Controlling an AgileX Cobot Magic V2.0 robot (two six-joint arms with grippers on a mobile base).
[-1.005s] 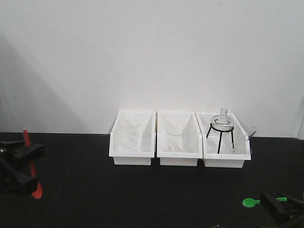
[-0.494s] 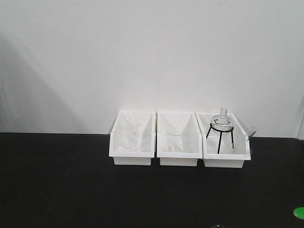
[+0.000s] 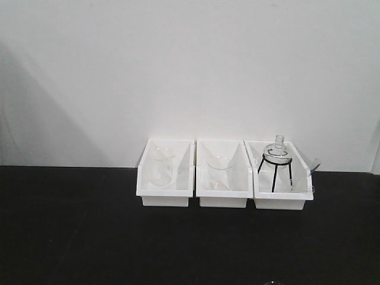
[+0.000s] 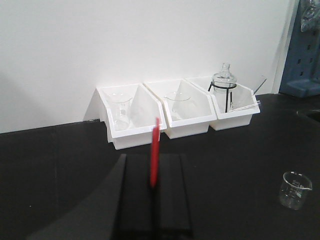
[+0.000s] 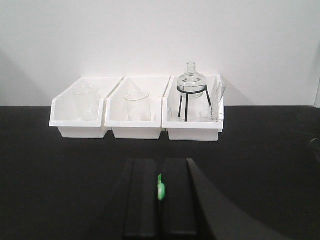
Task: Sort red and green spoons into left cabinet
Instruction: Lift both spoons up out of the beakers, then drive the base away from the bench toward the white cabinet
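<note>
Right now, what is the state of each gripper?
Left gripper: closed on the red spoon.
Right gripper: closed on the green spoon.

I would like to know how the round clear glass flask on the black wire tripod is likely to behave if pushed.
Probably top-heavy: the round clear glass flask sits high on the thin-legged black wire tripod, so a push may tip it. The thin glass looks fragile and likely slippery to grip.

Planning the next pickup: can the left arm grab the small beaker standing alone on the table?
Probably not yet: the path to the small beaker looks open, but the left gripper is shut on the red spoon, so it has no free grip.
</note>
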